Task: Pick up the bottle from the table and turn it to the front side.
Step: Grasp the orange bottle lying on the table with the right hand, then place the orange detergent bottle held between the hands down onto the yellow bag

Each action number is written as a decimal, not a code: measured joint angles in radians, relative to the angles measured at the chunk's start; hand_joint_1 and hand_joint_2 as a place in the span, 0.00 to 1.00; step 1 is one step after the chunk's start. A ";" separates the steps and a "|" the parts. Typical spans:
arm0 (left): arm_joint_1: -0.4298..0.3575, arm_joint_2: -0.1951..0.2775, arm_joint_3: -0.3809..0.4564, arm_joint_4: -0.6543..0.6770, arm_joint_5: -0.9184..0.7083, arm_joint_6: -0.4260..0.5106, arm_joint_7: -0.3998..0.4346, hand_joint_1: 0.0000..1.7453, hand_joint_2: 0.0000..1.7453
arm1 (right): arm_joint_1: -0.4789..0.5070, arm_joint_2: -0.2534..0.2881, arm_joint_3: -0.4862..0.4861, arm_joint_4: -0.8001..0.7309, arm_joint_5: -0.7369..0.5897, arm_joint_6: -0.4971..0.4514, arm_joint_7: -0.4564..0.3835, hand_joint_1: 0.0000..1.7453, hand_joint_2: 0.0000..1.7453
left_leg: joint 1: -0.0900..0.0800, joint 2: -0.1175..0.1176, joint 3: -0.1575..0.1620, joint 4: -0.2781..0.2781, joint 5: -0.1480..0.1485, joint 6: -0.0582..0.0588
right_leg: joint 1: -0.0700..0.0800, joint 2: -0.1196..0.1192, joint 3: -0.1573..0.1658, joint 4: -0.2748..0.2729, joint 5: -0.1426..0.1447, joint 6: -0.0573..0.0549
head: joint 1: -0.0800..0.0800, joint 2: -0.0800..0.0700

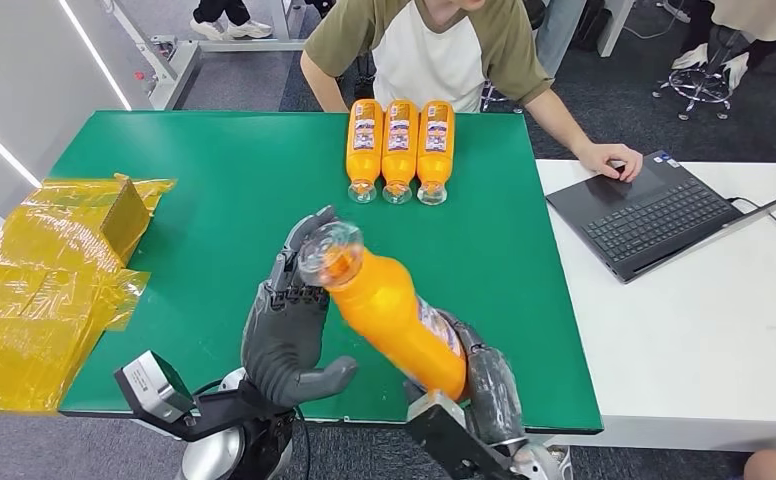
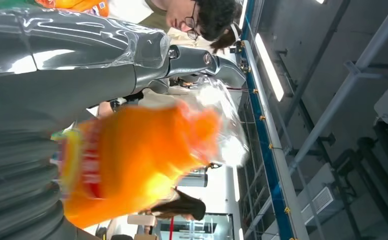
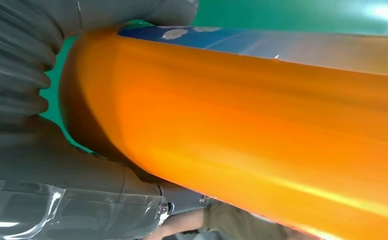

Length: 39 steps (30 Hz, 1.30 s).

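The right hand has hold of an orange bottle by its lower end, fingers wrapped around the base, and carries it up off the green table near the front edge. The bottle tilts, its clear cap end pointing up and to the robot's left, its label partly showing along the side. The left hand stands just beside the bottle's neck, fingers upright and spread a little, thumb sticking out below; the fingertips reach up by the cap, but I cannot tell whether they touch it.

At the far edge of the table 3 more orange bottles lie side by side, touching, caps toward the robot. A person in a green-and-white shirt sits behind them with 1 hand on a laptop that rests on the white table to the right. Crumpled yellow plastic wrap lies over the table's left edge.
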 joint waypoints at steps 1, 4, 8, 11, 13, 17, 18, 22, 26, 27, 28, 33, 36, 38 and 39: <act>0.000 0.000 0.002 0.000 -0.003 0.002 0.000 0.00 1.00 | 0.000 -0.004 0.004 0.000 0.013 0.011 0.001 1.00 1.00 | 0.000 0.000 0.000 0.000 0.000 0.000 | 0.000 0.000 0.000 0.000 0.000 0.000 | 0.000 0.000; 0.000 0.000 0.008 0.000 -0.010 0.005 0.000 0.00 1.00 | -0.001 -0.015 0.013 -0.001 0.035 0.031 -0.005 1.00 1.00 | 0.000 0.000 0.000 0.000 0.000 0.000 | 0.000 0.000 0.000 0.000 0.000 0.000 | 0.000 0.000; -0.002 -0.001 0.014 0.000 -0.011 0.004 0.000 0.00 1.00 | -0.006 -0.024 0.022 -0.002 0.066 0.041 -0.030 1.00 1.00 | 0.000 0.000 0.000 0.000 0.000 0.000 | 0.000 0.000 0.000 0.000 0.000 0.000 | 0.000 0.000; -0.005 -0.003 0.015 0.004 -0.011 -0.001 0.001 0.00 1.00 | -0.014 -0.032 0.031 -0.002 0.120 0.036 -0.055 1.00 1.00 | 0.000 0.000 0.000 0.000 0.000 0.000 | 0.000 0.000 0.000 0.000 0.000 0.000 | 0.000 0.000; -0.006 -0.007 0.015 0.007 -0.006 -0.011 0.006 0.00 1.00 | -0.021 -0.036 0.034 -0.002 0.160 0.040 -0.058 1.00 1.00 | 0.000 0.000 0.000 0.000 0.000 0.000 | 0.000 0.000 0.000 0.000 0.000 0.000 | 0.000 0.000; -0.007 -0.008 0.017 0.013 0.003 -0.045 0.026 0.00 1.00 | -0.037 -0.048 0.036 -0.002 0.256 0.075 -0.040 1.00 1.00 | 0.000 0.000 0.000 0.000 0.000 0.000 | 0.000 0.000 0.000 0.000 0.000 0.000 | 0.000 0.000; -0.007 -0.008 0.018 0.015 0.004 -0.051 0.029 0.00 1.00 | -0.039 -0.051 0.036 -0.002 0.274 0.082 -0.037 1.00 1.00 | 0.000 0.000 0.000 0.000 0.000 0.000 | 0.000 0.000 0.000 0.000 0.000 0.000 | 0.000 0.000; -0.007 -0.008 0.020 0.021 0.004 -0.059 0.037 0.00 1.00 | -0.045 -0.059 0.035 -0.002 0.295 0.092 -0.031 1.00 1.00 | 0.000 0.000 0.000 0.000 0.000 0.000 | 0.000 0.000 0.000 0.000 0.000 0.000 | 0.000 0.000; -0.007 -0.008 0.021 0.022 0.005 -0.062 0.040 0.00 1.00 | -0.048 -0.064 0.035 -0.002 0.296 0.095 -0.031 1.00 1.00 | 0.000 0.000 0.000 0.000 0.000 0.000 | 0.000 0.000 0.000 0.000 0.000 0.000 | 0.000 0.000; -0.007 -0.008 0.022 0.023 0.005 -0.063 0.040 0.00 1.00 | -0.048 -0.065 0.035 -0.002 0.297 0.096 -0.031 1.00 1.00 | 0.000 0.000 0.000 0.000 0.000 0.000 | 0.000 0.000 0.000 0.000 0.000 0.000 | 0.000 0.000; -0.007 -0.008 0.022 0.024 0.005 -0.064 0.040 0.00 1.00 | -0.048 -0.066 0.035 -0.002 0.301 0.098 -0.031 1.00 1.00 | 0.000 0.000 0.000 0.000 0.000 0.000 | 0.000 0.000 0.000 0.000 0.000 0.000 | 0.000 0.000; -0.007 -0.008 0.025 0.032 0.003 -0.076 0.047 0.00 1.00 | -0.048 -0.071 0.034 -0.005 0.343 0.132 -0.022 1.00 1.00 | 0.000 0.000 0.000 0.000 0.000 0.000 | 0.000 0.000 0.000 0.000 0.000 0.000 | 0.000 0.000; -0.007 -0.006 0.028 0.042 -0.006 -0.086 0.061 0.48 1.00 | -0.047 -0.082 0.033 -0.011 0.368 0.167 -0.016 1.00 1.00 | 0.000 0.001 0.000 0.000 0.000 0.000 | 0.000 0.000 -0.001 0.000 0.000 0.000 | 0.000 0.000; -0.007 -0.005 0.028 0.048 -0.013 -0.089 0.068 0.98 1.00 | -0.044 -0.090 0.033 -0.011 0.371 0.174 -0.013 1.00 1.00 | 0.000 0.001 0.000 0.000 0.000 0.000 | 0.000 0.000 -0.001 0.000 0.000 0.000 | 0.000 0.000; -0.007 -0.004 0.028 0.051 -0.016 -0.089 0.072 1.00 1.00 | -0.041 -0.094 0.033 -0.012 0.370 0.175 -0.012 1.00 1.00 | 0.000 0.001 0.000 0.000 0.000 0.000 | 0.000 0.000 -0.001 0.000 0.000 0.000 | 0.000 0.000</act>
